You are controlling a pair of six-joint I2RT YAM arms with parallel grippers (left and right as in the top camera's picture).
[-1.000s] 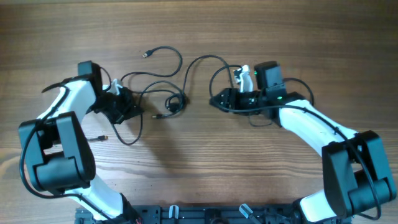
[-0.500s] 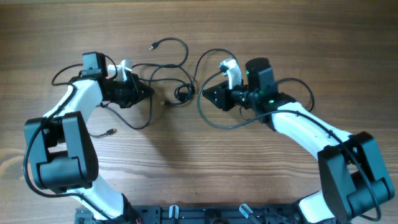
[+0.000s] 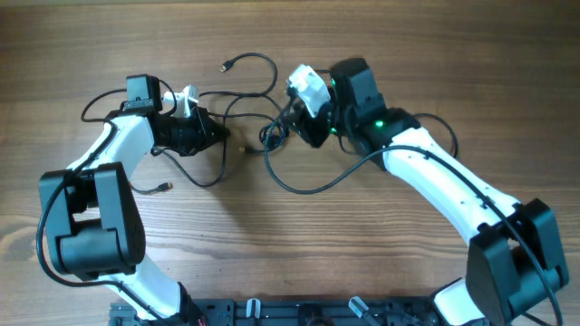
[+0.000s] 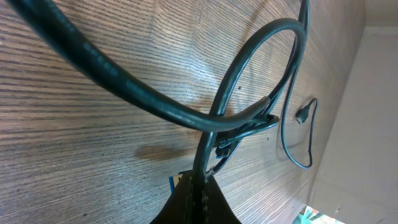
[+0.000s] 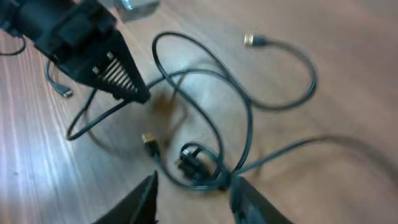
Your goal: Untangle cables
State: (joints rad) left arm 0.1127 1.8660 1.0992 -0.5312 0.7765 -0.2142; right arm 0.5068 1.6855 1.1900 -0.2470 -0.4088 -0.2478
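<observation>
Several thin black cables [image 3: 237, 95] lie in loose curls on the wooden table, crossing in a knot [image 3: 265, 138] between the arms. My left gripper [image 3: 207, 135] is shut on one cable [image 4: 203, 167], which loops away in the left wrist view to a small plug [image 4: 303, 115]. My right gripper [image 5: 194, 198] hangs open just over the knot [image 5: 198, 165]. One cable strand runs close by its right finger [image 5: 247, 200]. A gold-tipped plug [image 5: 149, 142] lies left of the knot, and another plug [image 5: 255, 40] lies farther off.
A long cable loop [image 3: 304, 188] sags toward the table's front under the right arm. Loose plugs lie at the back [image 3: 227, 65] and front left [image 3: 163, 187]. The arms' own thicker wires [image 3: 433, 122] trail behind each wrist.
The right gripper has swung left and back, from beside its own base side to over the knot. The left gripper moved back and slightly right with its cable; the curls shifted along.
</observation>
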